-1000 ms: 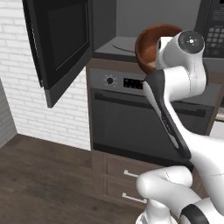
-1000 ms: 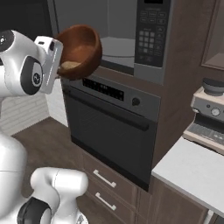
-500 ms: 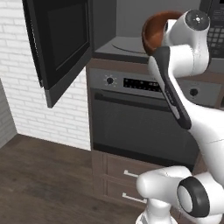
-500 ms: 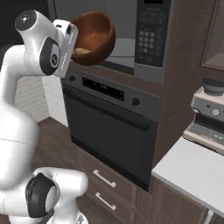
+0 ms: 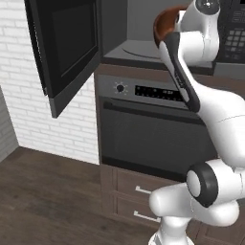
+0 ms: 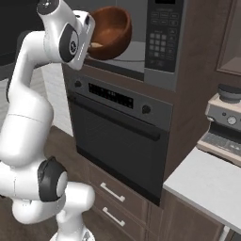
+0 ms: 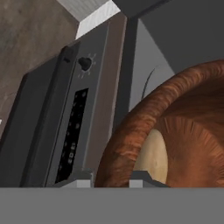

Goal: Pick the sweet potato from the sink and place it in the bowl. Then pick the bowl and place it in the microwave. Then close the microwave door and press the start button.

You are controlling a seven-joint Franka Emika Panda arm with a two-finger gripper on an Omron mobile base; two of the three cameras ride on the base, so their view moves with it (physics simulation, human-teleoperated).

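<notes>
No writing can be read anywhere; the keypad and the oven's display strip are only blurred marks. Far left, the microwave door (image 5: 64, 50) hangs swung wide open, its dark window facing the room, with white brick wall beside it. Next along, the microwave (image 5: 139, 45) shows its grey inside and the round turntable, bare in the part I can see. The arm reaches up in front of that opening, and the pincer (image 7: 111, 177) pinches the near rim of the bowl (image 6: 110, 32), one tip outside the wall and one inside. The bowl is held tipped at the mouth of the microwave, just above the turntable's front edge, not set down. Inside the bowl, close to the inner tip, lies the sweet potato (image 7: 153, 158), pale tan from the hand view. Right of the opening is the keypad panel (image 6: 161, 35). Under it all sits the oven (image 6: 120, 141) with a knob and a bar handle, then drawers below. Farthest right, a coffee machine (image 6: 223, 120) stands on a pale bench (image 6: 207, 183).
</notes>
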